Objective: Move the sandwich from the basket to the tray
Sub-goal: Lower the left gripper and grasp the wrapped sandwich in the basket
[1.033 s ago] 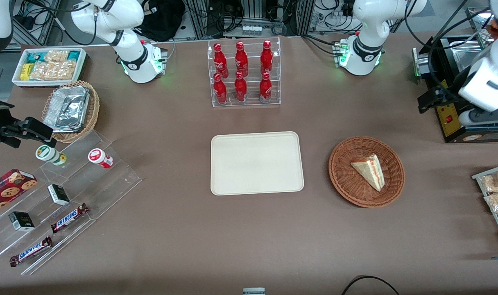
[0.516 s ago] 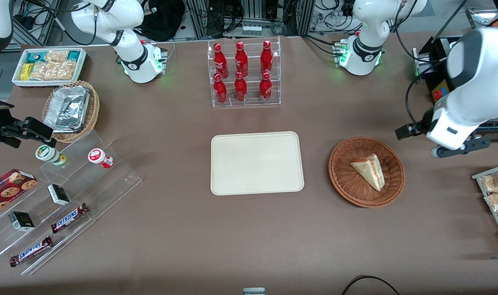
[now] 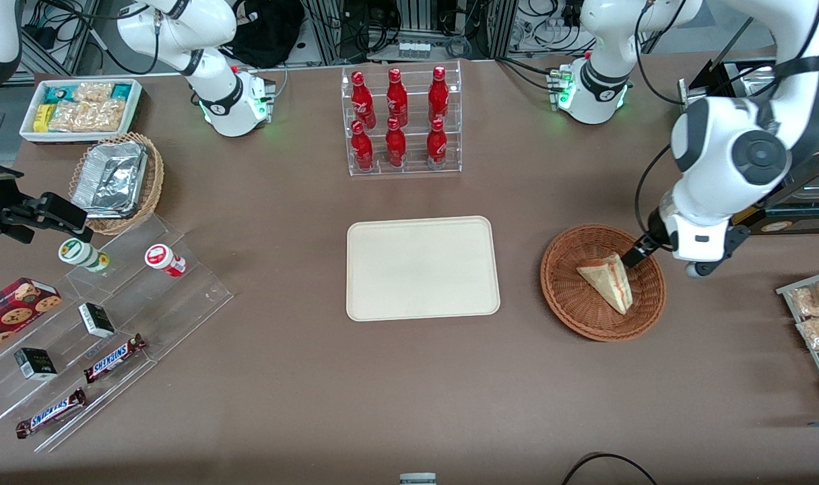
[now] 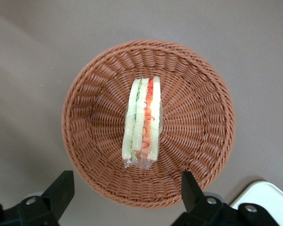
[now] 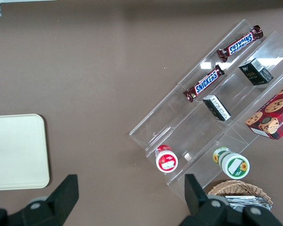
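**Left arm swings in over the basket — pickup is next**

Starting at the middle of the desk: the tray lies flat and bare, nothing on it yet. Moving across toward the working arm's end, the basket sits well apart from the tray, and the sandwich lies in it, a wedge on its side with the red and green filling along its cut edge.

Here is the news. One second back the left arm was up at the edge of the desk, clear of everything; half a second back it had dropped halfway in; now the gripper hangs still high above the basket. The sandwich itself has not budged through any of it.

The wrist camera tells the rest: the basket fills the view with the sandwich in the middle, and the jaws stand wide open, one finger to each side of it, holding nothing.

So the approach is still under way. What is left appears to be a long descent, closing on the bread's flat faces, then the carry across to the tray.
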Tool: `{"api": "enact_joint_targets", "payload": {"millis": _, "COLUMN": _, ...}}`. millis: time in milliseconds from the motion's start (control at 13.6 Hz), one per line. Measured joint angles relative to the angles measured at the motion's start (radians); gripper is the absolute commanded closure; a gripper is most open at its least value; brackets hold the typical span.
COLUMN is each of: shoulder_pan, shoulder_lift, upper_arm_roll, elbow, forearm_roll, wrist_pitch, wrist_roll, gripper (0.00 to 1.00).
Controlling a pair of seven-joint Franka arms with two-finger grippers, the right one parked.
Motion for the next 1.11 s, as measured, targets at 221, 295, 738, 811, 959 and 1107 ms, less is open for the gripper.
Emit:
{"api": "enact_joint_targets", "payload": {"millis": 221, "shoulder_pan": 0.0, "shoulder_lift": 0.051, "upper_arm_roll": 0.0, "elbow": -0.053, "forearm_roll": 0.0, "wrist_pitch": 0.094, "wrist_roll": -0.006, "gripper": 0.0}}
{"api": "enact_joint_targets", "payload": {"millis": 295, "shoulder_pan": 0.0, "shoulder_lift": 0.075, "upper_arm_roll": 0.0, "elbow": -0.056, "forearm_roll": 0.0, "wrist_pitch": 0.114, "wrist_roll": -0.006, "gripper": 0.0}}
{"api": "enact_joint_targets", "payload": {"millis": 738, "shoulder_pan": 0.0, "shoulder_lift": 0.172, "upper_arm_roll": 0.0, "elbow": -0.056, "forearm_roll": 0.0, "wrist_pitch": 0.148, "wrist_roll": -0.007, "gripper": 0.0}}
{"api": "enact_joint_targets", "payload": {"millis": 811, "shoulder_pan": 0.001, "shoulder_lift": 0.182, "upper_arm_roll": 0.0, "elbow": -0.056, "forearm_roll": 0.0, "wrist_pitch": 0.171, "wrist_roll": -0.007, "gripper": 0.0}}
{"api": "enact_joint_targets", "payload": {"millis": 959, "shoulder_pan": 0.001, "shoulder_lift": 0.2, "upper_arm_roll": 0.0, "elbow": -0.055, "forearm_roll": 0.0, "wrist_pitch": 0.203, "wrist_roll": -0.007, "gripper": 0.03}}
{"api": "enact_joint_targets", "payload": {"millis": 1107, "shoulder_pan": 0.001, "shoulder_lift": 0.214, "upper_arm_roll": 0.0, "elbow": -0.052, "forearm_roll": 0.0, "wrist_pitch": 0.227, "wrist_roll": -0.007, "gripper": 0.22}}
